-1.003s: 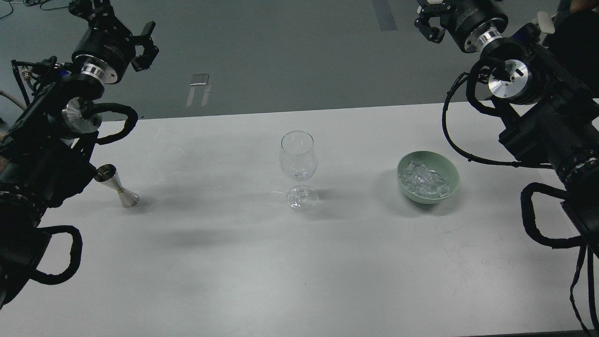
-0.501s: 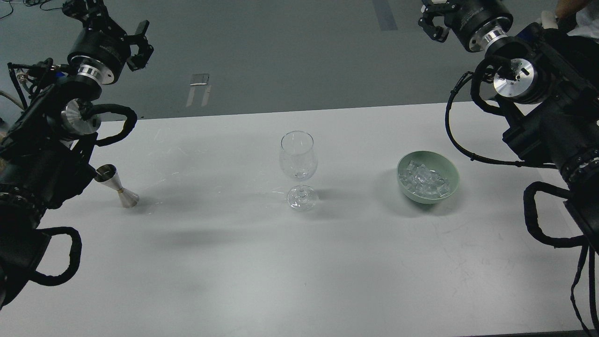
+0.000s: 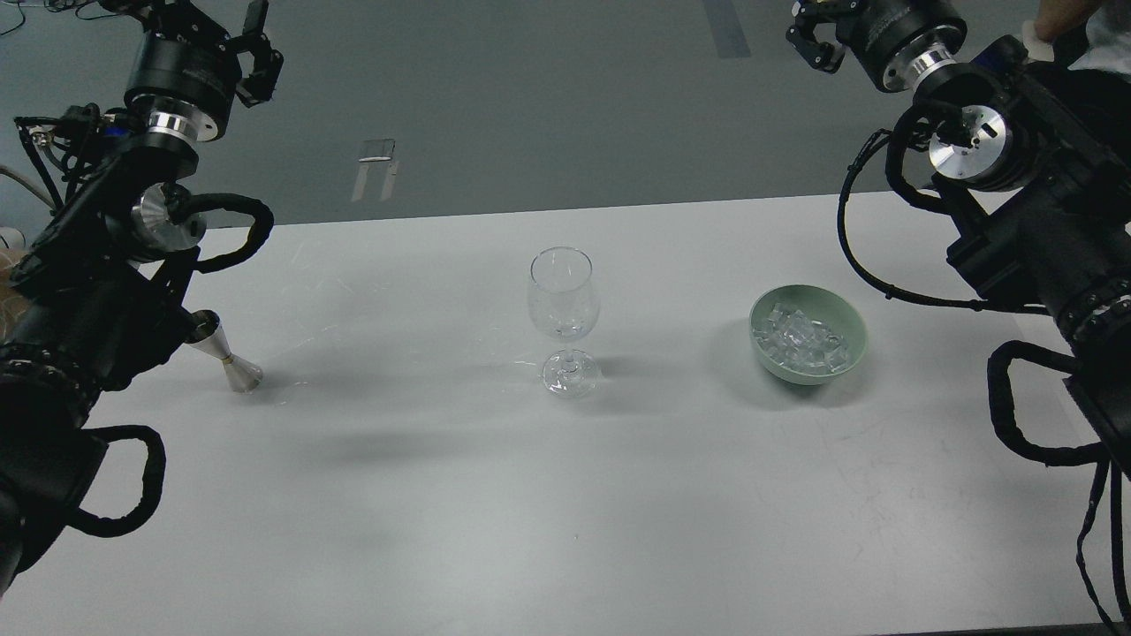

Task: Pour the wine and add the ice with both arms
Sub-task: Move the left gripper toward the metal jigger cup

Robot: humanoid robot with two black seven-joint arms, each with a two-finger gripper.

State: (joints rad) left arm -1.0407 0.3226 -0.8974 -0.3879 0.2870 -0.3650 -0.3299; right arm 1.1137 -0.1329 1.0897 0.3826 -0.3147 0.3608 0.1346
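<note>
An empty-looking clear wine glass (image 3: 564, 305) stands upright at the table's middle. To its right sits a green bowl (image 3: 846, 311) holding the ice (image 3: 800, 340), several small clear cubes. A steel jigger (image 3: 231, 364) stands at the left, its top partly hidden behind my left arm; I cannot make out the wine. High over the far left, beyond the table, my left gripper (image 3: 256, 49) is open and holds nothing. At the top right my right gripper (image 3: 811, 40) is cut by the frame edge, and its fingers are too dark to separate.
The white table (image 3: 442, 495) ends at a far edge, with grey floor (image 3: 530, 106) beyond it. My arms' thick links and cable loops hang over the table's left and right ends. A person's hand shows at the top right corner (image 3: 1060, 18).
Both grippers have drifted a little upward in the view, farther from the table. My left arm now covers more of the jigger's top. Glass, bowl and jigger have not moved.
</note>
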